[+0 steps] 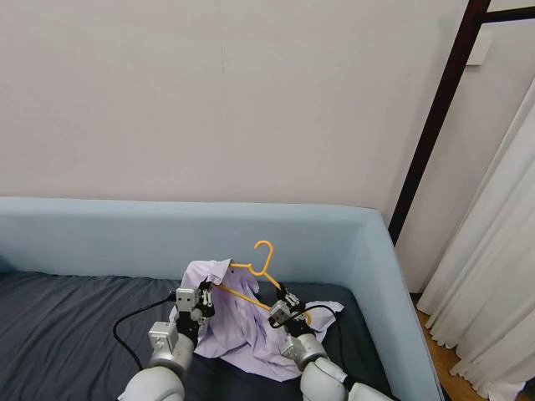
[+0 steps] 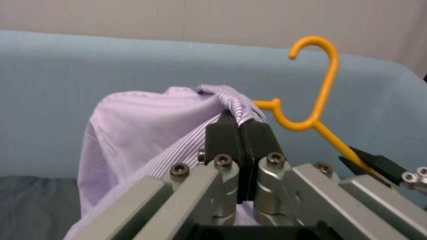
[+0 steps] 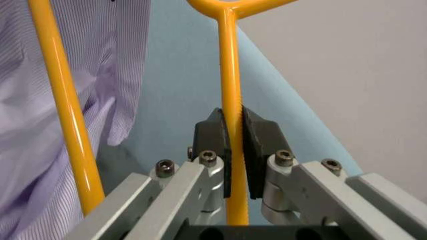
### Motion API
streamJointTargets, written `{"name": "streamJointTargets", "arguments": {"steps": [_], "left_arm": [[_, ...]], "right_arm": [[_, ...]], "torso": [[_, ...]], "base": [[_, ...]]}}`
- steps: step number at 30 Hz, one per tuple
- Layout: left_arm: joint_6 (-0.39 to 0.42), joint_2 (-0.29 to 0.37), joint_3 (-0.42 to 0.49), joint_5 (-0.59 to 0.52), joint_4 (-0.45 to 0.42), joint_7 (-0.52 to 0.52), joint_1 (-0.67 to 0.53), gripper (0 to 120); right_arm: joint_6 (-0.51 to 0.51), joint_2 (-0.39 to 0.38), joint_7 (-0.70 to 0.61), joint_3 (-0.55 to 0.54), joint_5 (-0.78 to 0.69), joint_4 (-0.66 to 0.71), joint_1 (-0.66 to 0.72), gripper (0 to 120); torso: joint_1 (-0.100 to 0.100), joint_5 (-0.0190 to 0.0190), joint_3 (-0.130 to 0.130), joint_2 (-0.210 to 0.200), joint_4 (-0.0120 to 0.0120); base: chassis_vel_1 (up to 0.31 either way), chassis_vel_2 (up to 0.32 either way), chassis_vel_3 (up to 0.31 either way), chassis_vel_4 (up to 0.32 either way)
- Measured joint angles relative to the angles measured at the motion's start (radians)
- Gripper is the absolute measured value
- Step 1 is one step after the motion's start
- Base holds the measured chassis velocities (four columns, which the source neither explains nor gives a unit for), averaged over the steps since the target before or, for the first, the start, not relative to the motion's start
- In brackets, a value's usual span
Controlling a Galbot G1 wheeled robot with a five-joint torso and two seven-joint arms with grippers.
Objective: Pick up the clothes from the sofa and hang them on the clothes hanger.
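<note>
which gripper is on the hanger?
The right gripper: its jaws are shut on a bar of the yellow hanger. The left gripper pinches the lilac shirt instead.

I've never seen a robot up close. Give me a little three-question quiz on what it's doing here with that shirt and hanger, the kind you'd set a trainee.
1. True or false: the left tool is shut on the lilac shirt.
2. What does the right tool grip? A) nothing B) the yellow hanger C) the lilac shirt
3. Fill in: both arms work over a pale blue ____ with a dark seat.
Key: 1 true; 2 B; 3 sofa.
</note>
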State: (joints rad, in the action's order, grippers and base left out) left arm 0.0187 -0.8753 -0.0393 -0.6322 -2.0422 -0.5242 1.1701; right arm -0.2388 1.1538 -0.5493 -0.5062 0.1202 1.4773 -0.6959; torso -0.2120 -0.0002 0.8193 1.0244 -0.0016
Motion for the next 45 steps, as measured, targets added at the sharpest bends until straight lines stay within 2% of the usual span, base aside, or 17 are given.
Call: {"name": "streamJointTargets", "arguments": {"steps": [6,19,28,31,45], "left_arm": [[-0.011,-0.011,0.005,0.009,-0.001,0.009,0.010,0],[-0.020,-0.015,0.021,0.023,0.006,0.024,0.020,0],[-0.050,-0.024,0.052,0.070,0.035,0.050,0.067,0],[-0.060,-0.026,0.053,0.077,0.041,0.054,0.076,0],[-0.059,-0.013,0.043,0.054,0.019,0.053,0.047,0]], "right_arm": [[0.005,0.033,-0.004,-0.011,0.026,-0.049,0.005,5],[0.072,0.046,0.003,-0.011,0.080,-0.087,-0.009,5],[0.169,0.054,0.003,0.016,0.089,-0.069,0.000,5],[0.238,0.052,0.000,0.029,0.120,-0.063,0.009,5],[0.325,0.068,0.025,0.030,0.271,-0.155,-0.051,5]], "torso": [[0.000,0.0001,0.000,0.000,0.0000],[0.000,0.0001,0.000,0.000,0.0000],[0.000,0.0001,0.000,0.000,0.0001],[0.000,0.0001,0.000,0.000,0.0002],[0.000,0.0002,0.000,0.000,0.0001]], "base": [[0.000,0.000,0.000,0.000],[0.000,0.000,0.000,0.000],[0.000,0.000,0.000,0.000],[0.000,0.000,0.000,0.000],[0.000,0.000,0.000,0.000]]}}
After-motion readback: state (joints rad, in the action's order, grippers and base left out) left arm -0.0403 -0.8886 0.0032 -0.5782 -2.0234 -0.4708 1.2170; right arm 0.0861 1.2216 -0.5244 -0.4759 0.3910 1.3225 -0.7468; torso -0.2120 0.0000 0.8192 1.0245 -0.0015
